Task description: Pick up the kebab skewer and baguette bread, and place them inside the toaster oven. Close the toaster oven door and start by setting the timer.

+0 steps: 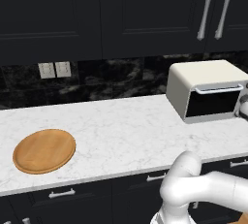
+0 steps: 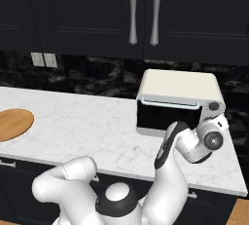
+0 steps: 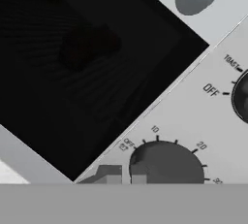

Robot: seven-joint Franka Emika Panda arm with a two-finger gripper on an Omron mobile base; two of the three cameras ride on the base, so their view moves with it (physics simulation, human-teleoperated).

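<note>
The arm reaches forward and right, wrist bent at the toaster oven (image 2: 178, 103) on the counter (image 1: 121, 131) — door shut. The gripper (image 3: 126, 175), fingers nearly together, sits right at the timer dial (image 3: 167, 162); whether it grips is unclear.

Matt cream-white toaster oven (image 1: 191, 80) shell, glossy dark glass toaster oven door (image 1: 213, 103) with brushed silver metal handle (image 1: 219, 89), white veined marble bench (image 1: 126, 131), smooth round wooden plate (image 1: 44, 150), glossy black marbled backsplash (image 1: 116, 80), matt dark cabinets (image 1: 97, 14)
</note>
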